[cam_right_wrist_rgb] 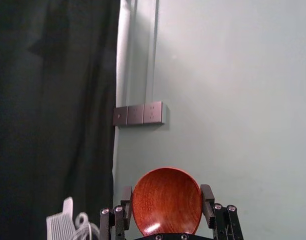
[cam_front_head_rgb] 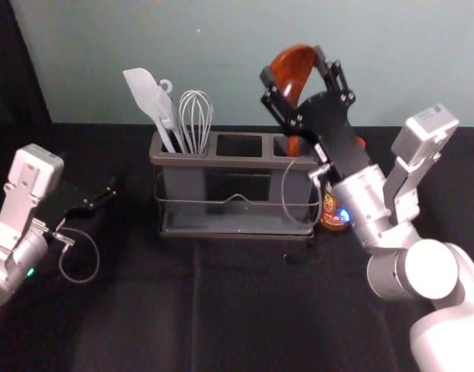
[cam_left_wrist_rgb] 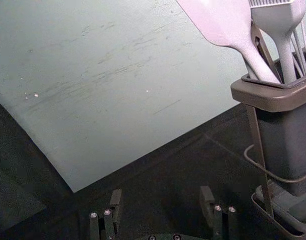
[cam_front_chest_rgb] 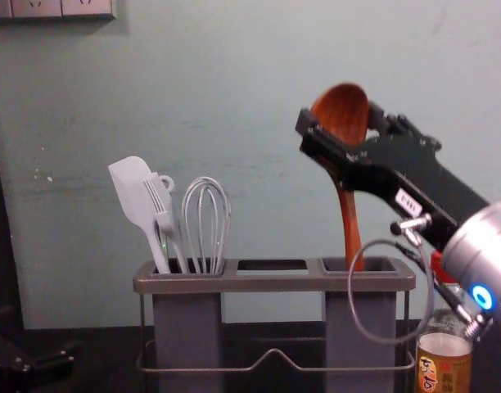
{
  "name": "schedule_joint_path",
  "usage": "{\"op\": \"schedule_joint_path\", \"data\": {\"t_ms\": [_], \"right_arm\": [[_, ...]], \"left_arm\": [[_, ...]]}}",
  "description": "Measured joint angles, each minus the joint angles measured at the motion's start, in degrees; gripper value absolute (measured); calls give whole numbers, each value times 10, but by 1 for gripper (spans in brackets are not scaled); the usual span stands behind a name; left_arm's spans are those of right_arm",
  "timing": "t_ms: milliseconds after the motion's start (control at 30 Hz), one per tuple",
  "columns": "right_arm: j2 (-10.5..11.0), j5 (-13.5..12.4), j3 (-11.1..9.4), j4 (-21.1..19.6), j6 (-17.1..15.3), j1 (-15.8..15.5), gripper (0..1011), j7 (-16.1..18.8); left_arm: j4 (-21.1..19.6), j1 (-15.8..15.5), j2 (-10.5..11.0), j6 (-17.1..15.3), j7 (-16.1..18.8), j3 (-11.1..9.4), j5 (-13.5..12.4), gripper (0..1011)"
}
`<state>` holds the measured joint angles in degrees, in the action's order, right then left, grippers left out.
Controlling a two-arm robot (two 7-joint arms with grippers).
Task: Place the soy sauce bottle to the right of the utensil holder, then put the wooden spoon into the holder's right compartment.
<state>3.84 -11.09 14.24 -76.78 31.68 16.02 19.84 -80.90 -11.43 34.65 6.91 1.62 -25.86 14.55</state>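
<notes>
Holding spoon (cam_front_head_rgb: 296,68) by bowl, my right pincer (cam_front_head_rgb: 292,64) above holder (cam_front_head_rgb: 221,161).
Handle in right compartment (cam_front_chest_rgb: 373,315); bottle (cam_front_chest_rgb: 443,364) at holder's right; left pincer (cam_front_head_rgb: 104,195) wide, at its left.

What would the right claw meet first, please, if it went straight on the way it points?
Likely the wall, beyond the spoon that the right claw grips, though the depth is unclear.

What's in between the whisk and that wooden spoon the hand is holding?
The middle compartment of the utensil holder, with no utensil sticking up from it. The chest view shows this between the whisk and wooden spoon.
</notes>
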Motion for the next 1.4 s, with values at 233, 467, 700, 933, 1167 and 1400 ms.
{"op": "schedule_joint_path", "data": {"t_ms": [233,467,700,933,1167,1400], "right_arm": [[-2,-3,-2,28,6,-5,837,7],[-2,-2,-4,37,7,-9,837,10],[-3,-1,-5,44,9,-14,837,12],[-4,-1,-6,49,9,-15,837,12],[-4,-2,-6,50,11,-17,837,15],[-4,-10,-7,51,13,-17,973,20]], "left_arm": [[0,0,0,0,0,0,0,1000],[0,0,0,0,0,0,0,1000],[0,0,0,0,0,0,0,1000],[0,0,0,0,0,0,0,1000],[0,0,0,0,0,0,0,1000],[0,0,0,0,0,0,0,1000]]}}
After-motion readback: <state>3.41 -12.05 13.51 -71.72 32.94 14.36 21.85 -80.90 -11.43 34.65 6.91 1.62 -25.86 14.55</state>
